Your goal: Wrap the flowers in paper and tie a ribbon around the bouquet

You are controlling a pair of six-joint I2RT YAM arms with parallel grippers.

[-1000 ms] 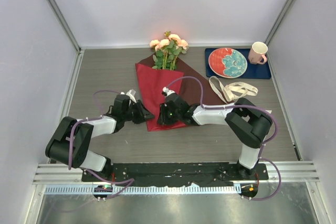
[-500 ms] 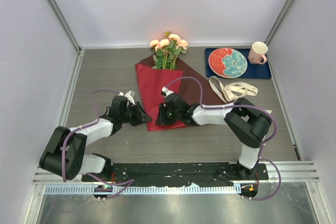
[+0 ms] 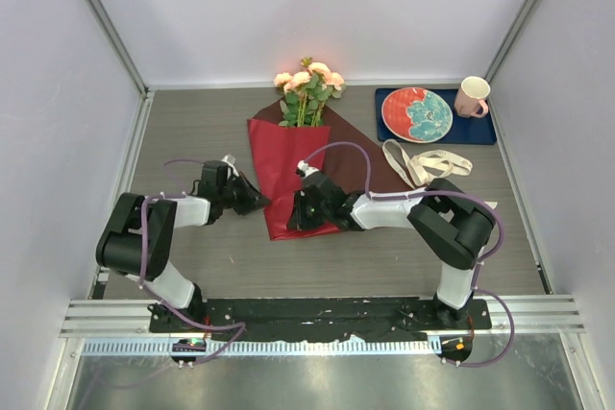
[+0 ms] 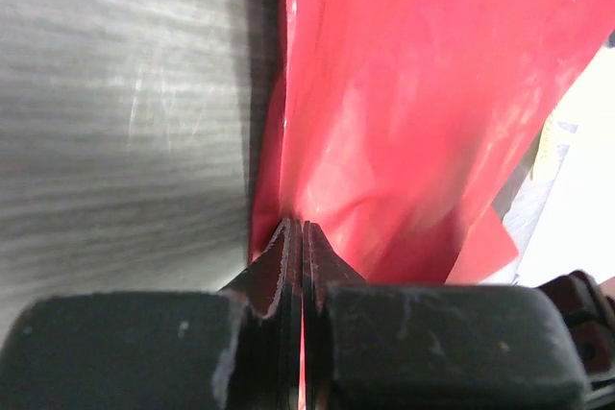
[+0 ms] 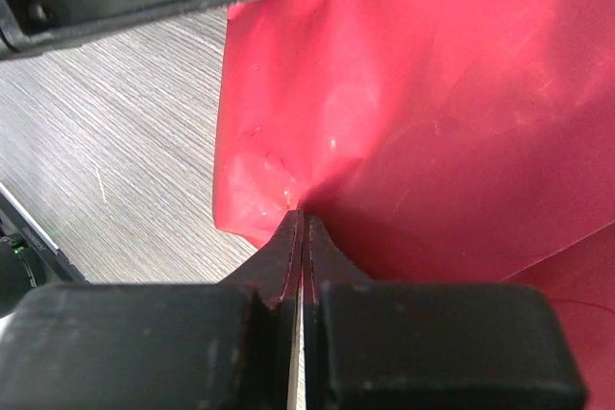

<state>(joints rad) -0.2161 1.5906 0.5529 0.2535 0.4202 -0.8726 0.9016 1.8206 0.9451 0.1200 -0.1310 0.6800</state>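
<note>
The paper [image 3: 288,165]: a thin dark red sheet at the middle of the surface, its far end under the flowers [image 3: 307,84], which lie close to the far edge.

Handling, as judged: light, limp and slick. It puckers and creases at each grip point in both wrist views, so a hard pull is likely to tear it or let it slip.

Left gripper [image 4: 295,228]: fingers together, clamped on the sheet's left edge towards its near end.

Right gripper [image 5: 300,215]: fingers together, pinching a fold of the same near end, near the left one.

Recommended hold: the sheet's edges, not the flower stems, which look thin and easily bent.

The ribbon [image 3: 423,162] lies loose to the right of the paper, untouched.
</note>
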